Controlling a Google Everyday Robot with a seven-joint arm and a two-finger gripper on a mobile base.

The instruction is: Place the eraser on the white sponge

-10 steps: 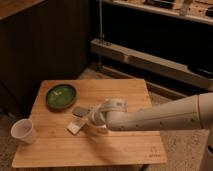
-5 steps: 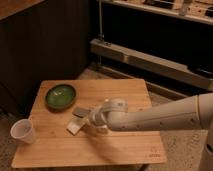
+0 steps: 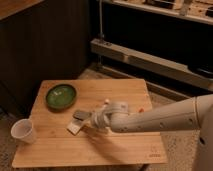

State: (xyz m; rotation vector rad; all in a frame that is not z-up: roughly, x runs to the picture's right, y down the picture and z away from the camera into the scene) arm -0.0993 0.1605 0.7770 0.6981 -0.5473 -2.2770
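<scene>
Gripper (image 3: pixel 92 120) closed over the table (image 3: pixel 107 150), tips at the eraser (image 3: pixel 80 115), which sits just behind the sponge (image 3: pixel 73 128). Cup (image 3: pixel 23 131) stands front-left, well apart; plate (image 3: pixel 61 96) lies behind the eraser, and the arm (image 3: pixel 160 119) crosses from the right.

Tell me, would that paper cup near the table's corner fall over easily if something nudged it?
Probably. The paper cup stands upright, narrower at base than mouth, so it likely tips readily. Being paper, it is probably light; its round wall suggests rolling once down. The hand, shut, is by the eraser, apart from the cup.
</scene>
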